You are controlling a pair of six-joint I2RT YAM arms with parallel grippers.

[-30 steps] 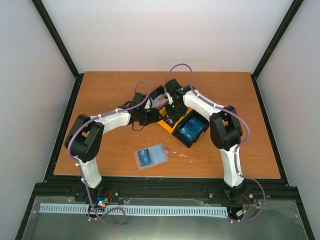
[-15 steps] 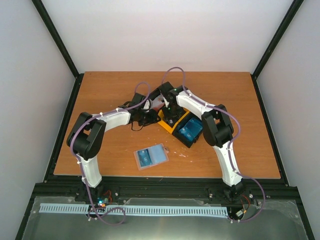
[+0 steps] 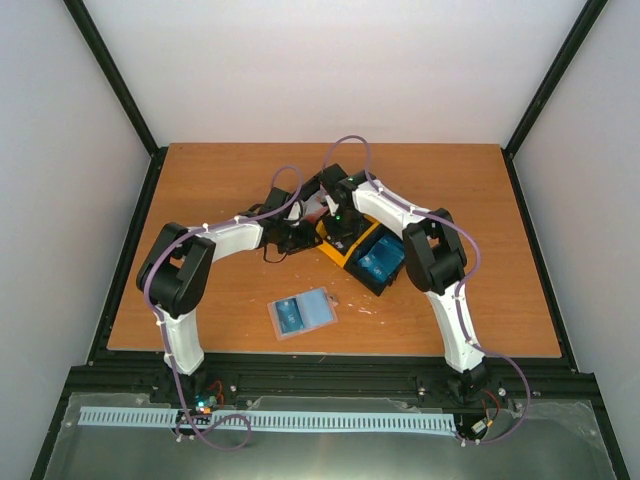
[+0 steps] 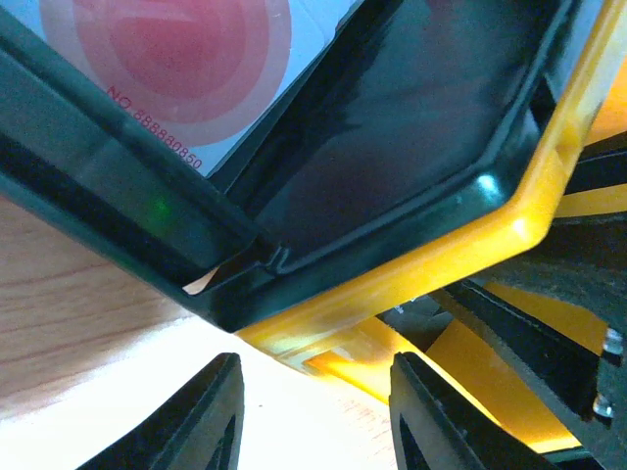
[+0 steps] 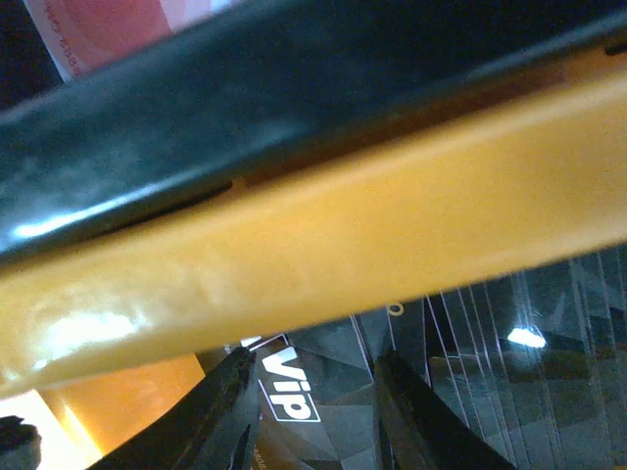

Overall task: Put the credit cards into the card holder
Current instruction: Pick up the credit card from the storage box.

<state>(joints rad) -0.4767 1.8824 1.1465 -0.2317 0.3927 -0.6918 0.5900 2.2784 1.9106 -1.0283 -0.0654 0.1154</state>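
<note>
The pinkish-tan card holder (image 3: 302,314) lies open at the front of the table with a blue card on its grey inside. My left gripper (image 3: 298,233) is open and empty (image 4: 313,421), low over the table at the corner of a black bin (image 4: 411,127) that holds red-and-white cards (image 4: 186,59). My right gripper (image 3: 340,228) is open (image 5: 313,411) inside the yellow bin (image 5: 343,245), its fingers either side of a dark grey "VIP" card (image 5: 323,387). Whether the fingers touch the card cannot be told. Bright blue cards (image 3: 378,260) lie in another black bin.
Three bins stand together mid-table: a black one at the back (image 3: 318,203), the yellow one (image 3: 334,252) in the middle, a black one (image 3: 390,275) to the right. Both arms meet over them. Black frame rails edge the table.
The right arm has swung left and its gripper has gone down into the yellow bin. The left arm has barely moved. The card holder has not moved.
</note>
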